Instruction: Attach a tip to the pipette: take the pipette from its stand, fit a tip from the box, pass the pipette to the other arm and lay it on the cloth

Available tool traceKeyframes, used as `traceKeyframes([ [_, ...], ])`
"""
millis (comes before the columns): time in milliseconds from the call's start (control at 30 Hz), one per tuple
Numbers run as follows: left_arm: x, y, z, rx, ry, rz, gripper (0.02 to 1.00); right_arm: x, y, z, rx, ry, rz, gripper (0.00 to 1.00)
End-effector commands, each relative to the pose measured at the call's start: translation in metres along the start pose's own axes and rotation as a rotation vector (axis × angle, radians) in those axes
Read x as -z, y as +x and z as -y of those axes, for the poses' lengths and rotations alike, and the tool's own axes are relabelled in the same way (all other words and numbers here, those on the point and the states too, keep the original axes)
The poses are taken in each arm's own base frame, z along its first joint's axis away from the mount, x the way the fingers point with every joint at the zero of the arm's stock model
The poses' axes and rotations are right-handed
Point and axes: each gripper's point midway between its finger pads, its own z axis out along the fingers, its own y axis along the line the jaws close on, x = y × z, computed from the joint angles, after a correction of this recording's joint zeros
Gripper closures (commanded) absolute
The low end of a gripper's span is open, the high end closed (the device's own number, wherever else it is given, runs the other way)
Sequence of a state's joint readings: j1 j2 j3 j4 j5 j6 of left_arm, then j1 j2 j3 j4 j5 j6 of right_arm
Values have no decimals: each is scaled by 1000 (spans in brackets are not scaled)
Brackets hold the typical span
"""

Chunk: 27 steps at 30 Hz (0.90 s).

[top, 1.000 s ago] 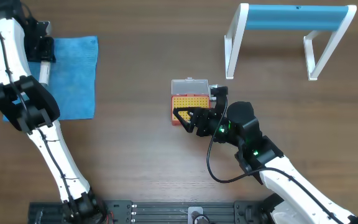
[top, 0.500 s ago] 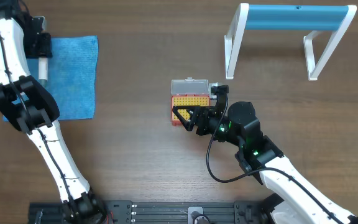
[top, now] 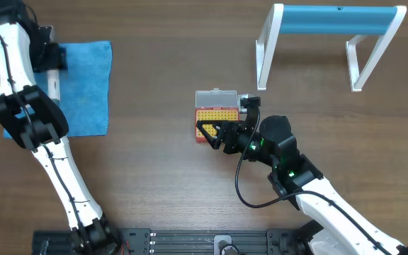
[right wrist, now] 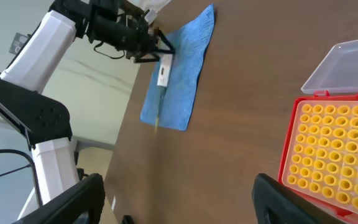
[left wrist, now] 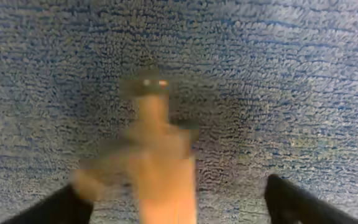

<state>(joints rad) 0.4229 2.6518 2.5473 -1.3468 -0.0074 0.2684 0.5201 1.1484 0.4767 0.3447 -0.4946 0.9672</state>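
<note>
- left gripper (top: 48, 55) at the table's far left, over the left edge of the blue cloth (top: 87, 85). Fingers spread wide in the left wrist view; they bracket the pipette (left wrist: 161, 174) without clamping it.
- pipette lies lengthwise on the cloth just under that gripper. A thin yellowish tip (right wrist: 157, 118) looks fitted at its end. Judged: lay-down step, about done, and the wide spread is there to free the pipette.
- tip box (top: 216, 115) mid-table, clear lid (right wrist: 347, 62) flipped back so the yellow tips are reachable.
- right gripper (top: 210, 136) just beside the box's near side, fingers wide apart, holding nothing. Looks parked.
- pipette stand (top: 335, 20) far right at the back, nothing hanging on it, well apart from both arms.
</note>
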Motion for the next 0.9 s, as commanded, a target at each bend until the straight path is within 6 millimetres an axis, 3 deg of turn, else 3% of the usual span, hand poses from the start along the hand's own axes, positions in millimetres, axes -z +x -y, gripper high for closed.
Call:
traceKeyframes([
  [33, -4, 3, 0, 30, 4, -18, 106, -2, -2, -1, -4, 3, 10, 233],
  [100, 12, -1, 0, 32, 2, 7, 104, -2, -2, -1, -4, 3, 10, 235],
  [167, 46, -15, -2, 34, -3, 91, 104, -2, -3, -2, -2, -1, 13, 235],
  [300, 144, -30, 8, 23, 31, 290, 106, -1, -18, -14, 36, -42, 80, 233],
  [367, 202, -15, 16, 15, 35, 353, 88, 0, -25, -18, 50, -51, 111, 233],
  [467, 261, 30, 23, 15, 16, 353, 86, 1, -28, -21, 117, -51, 123, 233],
  [600, 357, 68, 44, 25, 26, 553, 82, 15, -48, -28, 249, -45, 199, 233],
  [700, 392, 108, 61, 17, 38, 600, 82, 31, -62, -37, 346, -47, 260, 233],
  [733, 397, 131, 69, 13, 44, 589, 84, 41, -67, -41, 391, -43, 287, 233],
  [800, 394, 177, 87, 6, 84, 549, 84, 55, -69, -42, 451, -11, 304, 233],
  [900, 378, 244, 132, -55, 235, 571, 82, 83, -66, -35, 568, 79, 309, 233],
])
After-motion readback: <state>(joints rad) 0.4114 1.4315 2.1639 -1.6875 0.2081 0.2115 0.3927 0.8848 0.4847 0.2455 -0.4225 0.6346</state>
